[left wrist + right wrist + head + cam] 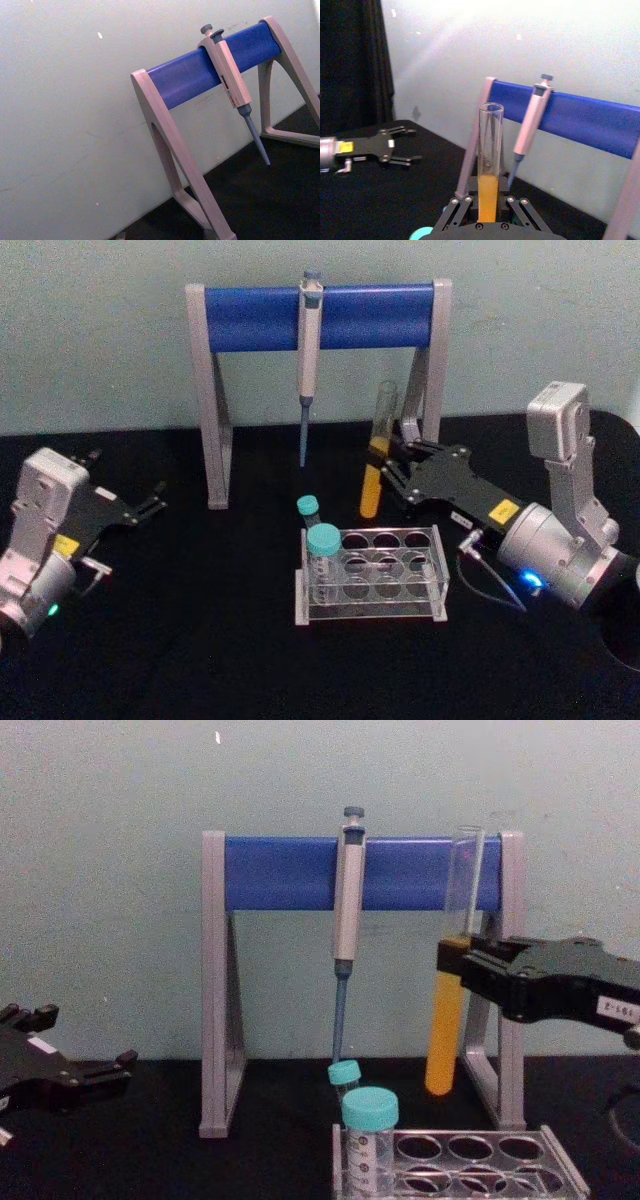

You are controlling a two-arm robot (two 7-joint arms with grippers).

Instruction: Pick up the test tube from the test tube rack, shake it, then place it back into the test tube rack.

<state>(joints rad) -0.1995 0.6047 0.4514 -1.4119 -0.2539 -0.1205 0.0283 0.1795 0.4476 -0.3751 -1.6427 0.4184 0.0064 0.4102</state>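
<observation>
A black tabletop (200, 640) runs back to a pale wall. The right gripper (390, 466) is clenched on the test tube (372, 495) about its middle. The orange-yellow liquid hangs below the fingers, the open mouth stands above them, and the tube is slightly tilted, off the table. The test tube rack (370, 612) sits below this gripper, nearer the robot. The left gripper (150, 502) rests spread open, well apart.

No text, brand or number can be read. Marks noted:
1. Yellow sticker (503, 508), body of right gripper (385, 468), 3 o'clock on the table (230, 670): print unreadable.
2. Second yellow sticker (66, 546), left gripper (128, 480), 9 o'clock: unreadable.
3. White strip label (612, 1008), right gripper: dark characters, undecipherable.
4. Pipette (230, 75), 12 o'clock: red side marking, too small to read.
</observation>
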